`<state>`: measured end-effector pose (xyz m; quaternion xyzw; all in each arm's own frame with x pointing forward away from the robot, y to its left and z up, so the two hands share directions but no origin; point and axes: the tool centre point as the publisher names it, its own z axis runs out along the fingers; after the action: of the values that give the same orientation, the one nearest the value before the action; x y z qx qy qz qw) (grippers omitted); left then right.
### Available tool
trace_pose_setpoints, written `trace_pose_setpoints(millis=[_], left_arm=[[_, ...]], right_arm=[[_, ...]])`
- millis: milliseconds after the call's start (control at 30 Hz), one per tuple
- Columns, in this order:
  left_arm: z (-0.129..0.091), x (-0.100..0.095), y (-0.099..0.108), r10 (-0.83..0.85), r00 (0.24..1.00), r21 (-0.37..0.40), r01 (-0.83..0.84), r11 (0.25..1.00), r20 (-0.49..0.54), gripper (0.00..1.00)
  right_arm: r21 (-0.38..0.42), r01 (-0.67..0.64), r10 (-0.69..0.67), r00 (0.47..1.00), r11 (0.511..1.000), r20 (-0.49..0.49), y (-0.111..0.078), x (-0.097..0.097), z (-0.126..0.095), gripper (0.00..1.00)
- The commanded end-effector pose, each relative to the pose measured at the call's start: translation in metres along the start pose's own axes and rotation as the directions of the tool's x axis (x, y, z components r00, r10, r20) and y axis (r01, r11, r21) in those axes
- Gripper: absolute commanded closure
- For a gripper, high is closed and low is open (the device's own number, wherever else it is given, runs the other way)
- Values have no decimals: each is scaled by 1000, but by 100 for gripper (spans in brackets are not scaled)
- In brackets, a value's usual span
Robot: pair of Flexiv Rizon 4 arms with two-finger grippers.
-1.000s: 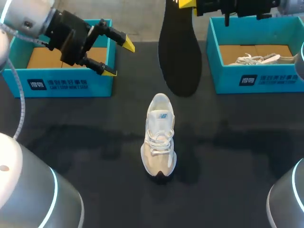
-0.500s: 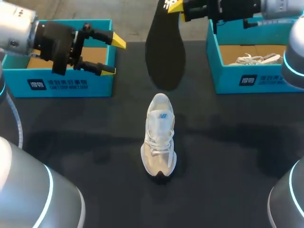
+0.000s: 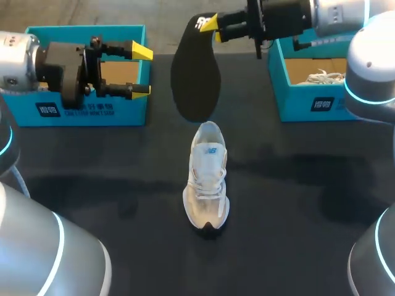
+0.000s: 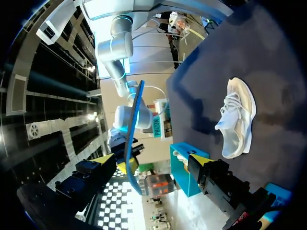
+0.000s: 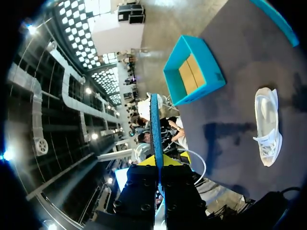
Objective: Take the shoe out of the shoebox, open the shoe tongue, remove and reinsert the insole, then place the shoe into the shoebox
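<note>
Above white laced shoe (image 3: 207,176), dark insole (image 3: 195,80) in clamp of right gripper (image 3: 215,29); left gripper (image 3: 141,69) agape.

A: The desk (image 3: 296,203)?
B: Matt black, slightly cloth-like. The shoe (image 3: 207,176) is pale woven cloth with cord laces.
A: The insole (image 3: 196,77)?
B: Matt black, foam-like, no shine.
A: The left shoebox (image 3: 92,108) and right shoebox (image 3: 321,102)?
B: Smooth teal card outside, bare brown card inside.
A: The left hand (image 3: 141,69), the right hand (image 3: 208,24)?
B: Matt black bodies, smooth yellow plastic tips.
</note>
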<state>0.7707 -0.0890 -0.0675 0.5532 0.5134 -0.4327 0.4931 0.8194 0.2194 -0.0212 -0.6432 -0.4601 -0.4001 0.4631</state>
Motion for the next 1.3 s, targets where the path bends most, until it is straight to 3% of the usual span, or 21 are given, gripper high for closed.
trace_pose_setpoints(millis=[33, 400, 667, 700, 833, 900, 1000, 1133, 1300], left_arm=[[5, -3, -6, 18, 998, -17, -17, 1000, 52, 0], [17, -16, -8, 41, 991, -6, -40, 999, 124, 0], [26, -18, -10, 37, 988, 9, -38, 999, 149, 0], [27, -17, -10, 37, 988, 10, -39, 999, 149, 18], [27, -16, -9, 36, 988, 8, -38, 999, 147, 52], [26, -15, -9, 36, 989, 6, -37, 999, 146, 55], [25, -14, -7, 35, 989, 1, -35, 999, 145, 69], [25, -12, -5, 32, 989, -2, -32, 999, 147, 98], [28, -11, -4, 30, 988, 4, -31, 1000, 150, 100]], right_arm=[[-8, -14, 13, 1000, 1000, -11, 3, -6, 16, 100], [14, -50, 51, 998, 999, -39, 5, -12, 43, 100], [22, -56, 57, 997, 998, -47, 5, -14, 50, 100], [22, -56, 57, 997, 998, -48, 5, -14, 50, 100], [26, -55, 56, 997, 998, -52, 4, -14, 51, 100], [25, -55, 57, 997, 998, -53, 3, -14, 51, 100], [26, -56, 58, 997, 998, -55, 3, -15, 51, 100], [27, -58, 60, 996, 998, -61, 2, -15, 54, 100], [27, -62, 64, 996, 998, -67, -2, -16, 59, 100]])
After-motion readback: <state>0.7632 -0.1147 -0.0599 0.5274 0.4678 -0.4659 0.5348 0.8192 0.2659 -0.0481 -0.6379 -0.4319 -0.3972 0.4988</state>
